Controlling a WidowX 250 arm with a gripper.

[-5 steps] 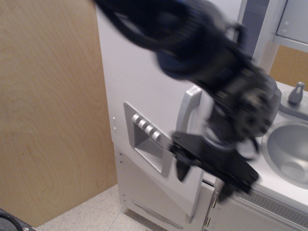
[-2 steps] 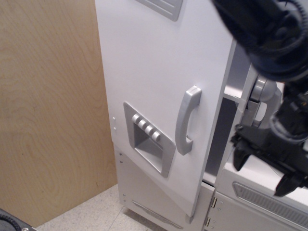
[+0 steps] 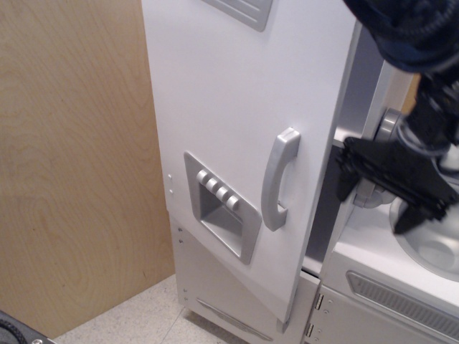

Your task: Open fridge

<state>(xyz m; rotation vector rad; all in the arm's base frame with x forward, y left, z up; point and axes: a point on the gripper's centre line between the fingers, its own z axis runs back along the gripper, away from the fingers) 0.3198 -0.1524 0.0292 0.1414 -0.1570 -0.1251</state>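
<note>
The fridge point(image 3: 229, 107) is a tall silver-white cabinet. Its large door stands swung partly open, with a dark gap along its right edge. The door carries a curved grey handle point(image 3: 278, 179) and a recessed grey dispenser panel point(image 3: 221, 206) with a row of knobs. My black gripper point(image 3: 374, 199) hangs to the right of the door edge, apart from the handle. Its fingers point(image 3: 347, 172) are spread and hold nothing. The arm comes in from the top right.
A grey sink unit with a round basin point(image 3: 430, 240) and a vent grille point(image 3: 401, 297) stands at the right. A small lower door point(image 3: 222, 301) sits below the fridge door. A wooden wall panel point(image 3: 72, 165) fills the left. Speckled floor point(image 3: 136, 319) is at the bottom left.
My gripper has left the handle, swung right past the door edge and then risen a little. The fridge door has stayed partly open, showing a gap at its right edge.
</note>
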